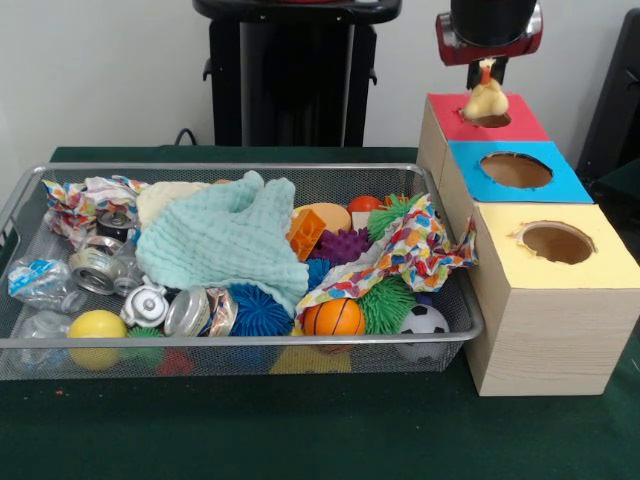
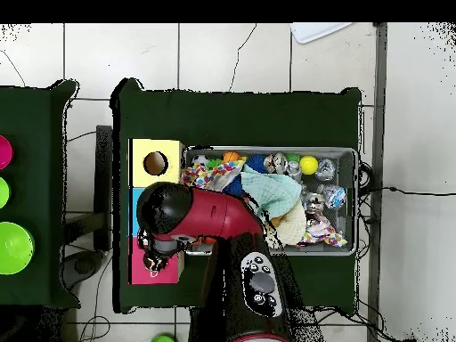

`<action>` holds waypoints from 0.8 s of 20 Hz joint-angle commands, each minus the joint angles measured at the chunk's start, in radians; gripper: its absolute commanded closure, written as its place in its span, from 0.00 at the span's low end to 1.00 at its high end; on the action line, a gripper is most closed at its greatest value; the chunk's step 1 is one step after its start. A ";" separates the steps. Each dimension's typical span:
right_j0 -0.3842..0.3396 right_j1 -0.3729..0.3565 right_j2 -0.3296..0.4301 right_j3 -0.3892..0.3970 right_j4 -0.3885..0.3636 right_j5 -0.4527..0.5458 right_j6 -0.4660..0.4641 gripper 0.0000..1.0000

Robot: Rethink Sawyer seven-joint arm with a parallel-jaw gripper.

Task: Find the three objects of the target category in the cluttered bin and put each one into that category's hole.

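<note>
My gripper [image 1: 487, 66] hangs right over the red-topped hole [image 1: 497, 121] at the far end of the wooden box. It is shut on the yellow duck [image 1: 486, 100], which dangles with its lower body at the hole's rim. In the overhead view my arm covers most of the blue top. The wire mesh bin [image 1: 230, 342] lies left of the box and is full of clutter. An orange dark-striped ball [image 1: 306, 232], seemingly a basketball, pokes out beside a cloth. A cream soft shape [image 1: 168, 198] lies at the back, partly under that cloth.
The blue-topped hole [image 1: 515, 170] and the yellow-topped hole [image 1: 557, 243] sit nearer the camera on the same box. In the bin lie a pale green cloth [image 1: 235, 240], a patterned cloth [image 1: 415, 250], spiky balls, crushed cans [image 1: 95, 268] and small balls. The robot's pedestal [image 1: 290, 70] stands behind.
</note>
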 commanded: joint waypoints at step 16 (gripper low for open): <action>-0.002 0.158 -0.012 0.029 0.032 -0.020 0.211 1.00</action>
